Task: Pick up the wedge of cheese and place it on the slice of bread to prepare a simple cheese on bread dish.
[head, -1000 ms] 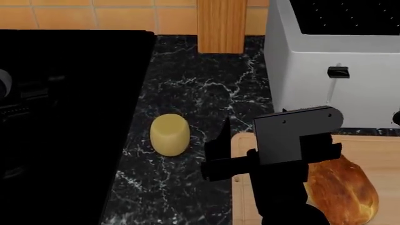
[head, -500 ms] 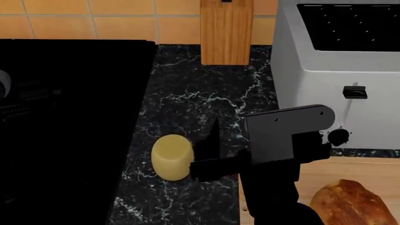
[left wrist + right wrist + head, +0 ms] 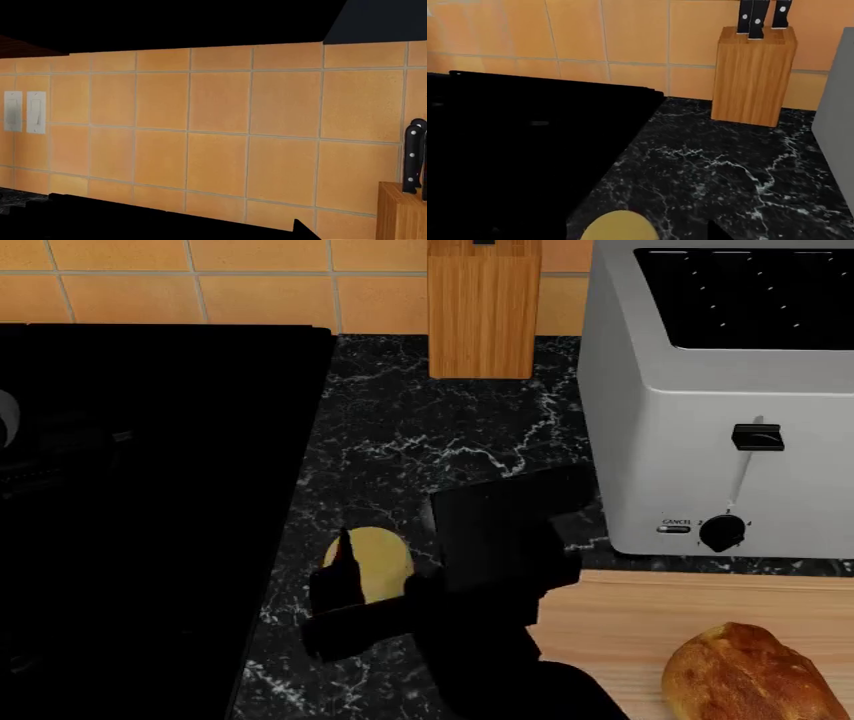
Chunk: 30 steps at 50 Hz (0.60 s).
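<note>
The pale yellow wedge of cheese (image 3: 380,562) stands on the black marble counter beside the stove; it also fills the near edge of the right wrist view as cheese (image 3: 618,227). My right gripper (image 3: 387,570) is open and straddles it: one finger (image 3: 342,565) is on the stove side, the other is hidden under the gripper body. In the right wrist view a gap shows between the cheese and one fingertip (image 3: 718,231). The golden-brown slice of bread (image 3: 754,675) lies on the wooden cutting board (image 3: 614,615) to the right. Only black shapes of the left gripper show.
A black stove (image 3: 147,500) borders the cheese on the left. A white toaster (image 3: 721,390) stands at the back right, behind the board. A wooden knife block (image 3: 483,310) stands against the orange tiled wall (image 3: 213,125).
My right gripper has moved left and down over the cheese, from beside it to around it. The cheese and bread have stayed put.
</note>
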Available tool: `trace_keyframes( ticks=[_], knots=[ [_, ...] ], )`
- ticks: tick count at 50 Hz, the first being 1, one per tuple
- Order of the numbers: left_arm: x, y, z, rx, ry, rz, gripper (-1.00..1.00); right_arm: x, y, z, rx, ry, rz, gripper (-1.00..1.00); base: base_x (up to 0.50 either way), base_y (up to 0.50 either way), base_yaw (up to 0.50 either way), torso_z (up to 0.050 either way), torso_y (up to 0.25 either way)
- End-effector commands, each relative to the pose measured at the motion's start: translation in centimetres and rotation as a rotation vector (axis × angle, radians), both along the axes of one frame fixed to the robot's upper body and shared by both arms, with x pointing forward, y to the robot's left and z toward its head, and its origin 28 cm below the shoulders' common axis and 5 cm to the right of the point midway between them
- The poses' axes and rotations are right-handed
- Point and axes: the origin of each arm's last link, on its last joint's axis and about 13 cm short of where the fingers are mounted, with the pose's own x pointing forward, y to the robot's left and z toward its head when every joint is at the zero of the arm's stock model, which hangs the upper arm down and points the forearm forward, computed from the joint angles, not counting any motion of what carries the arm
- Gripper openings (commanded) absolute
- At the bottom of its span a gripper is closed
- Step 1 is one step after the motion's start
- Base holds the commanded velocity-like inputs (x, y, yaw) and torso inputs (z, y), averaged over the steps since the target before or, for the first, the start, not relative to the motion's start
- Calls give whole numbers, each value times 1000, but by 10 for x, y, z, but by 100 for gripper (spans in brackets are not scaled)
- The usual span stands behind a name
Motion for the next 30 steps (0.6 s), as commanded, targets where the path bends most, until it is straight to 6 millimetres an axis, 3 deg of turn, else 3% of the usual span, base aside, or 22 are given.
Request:
trace_keyframes(
  ticks=[1, 11, 30],
  knots=[
    [0, 0, 0, -5, -4, -6, 100, 14, 11, -2, 4, 55, 65, 100, 0, 0, 0, 0, 0],
    [-2, 0, 0, -6, -9, -11, 100, 30, 13, -3, -31, 113, 21, 100, 0, 0, 0, 0, 0],
    [-2, 1, 0, -4, -14, -6, 100, 29, 16, -17, -45, 148, 49, 100, 0, 0, 0, 0, 0]
  ],
)
